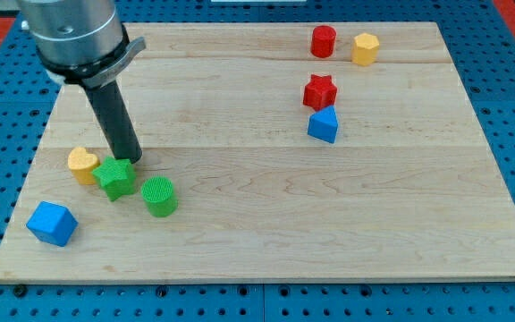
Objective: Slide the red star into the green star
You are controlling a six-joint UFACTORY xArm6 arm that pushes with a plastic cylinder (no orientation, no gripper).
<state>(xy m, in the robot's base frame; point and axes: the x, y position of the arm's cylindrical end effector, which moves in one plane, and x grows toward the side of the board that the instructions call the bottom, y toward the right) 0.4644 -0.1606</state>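
Observation:
The red star (320,91) lies at the view's upper right on the wooden board (266,224), just above a blue triangular block (324,125). The green star (115,177) lies at the view's lower left. My tip (129,160) rests at the green star's upper right edge, touching or nearly touching it, far to the left of the red star.
A yellow heart (82,165) sits just left of the green star. A green cylinder (159,196) sits to its right. A blue cube (52,223) is at the lower left. A red cylinder (324,41) and a yellow hexagon (365,48) are at the top right.

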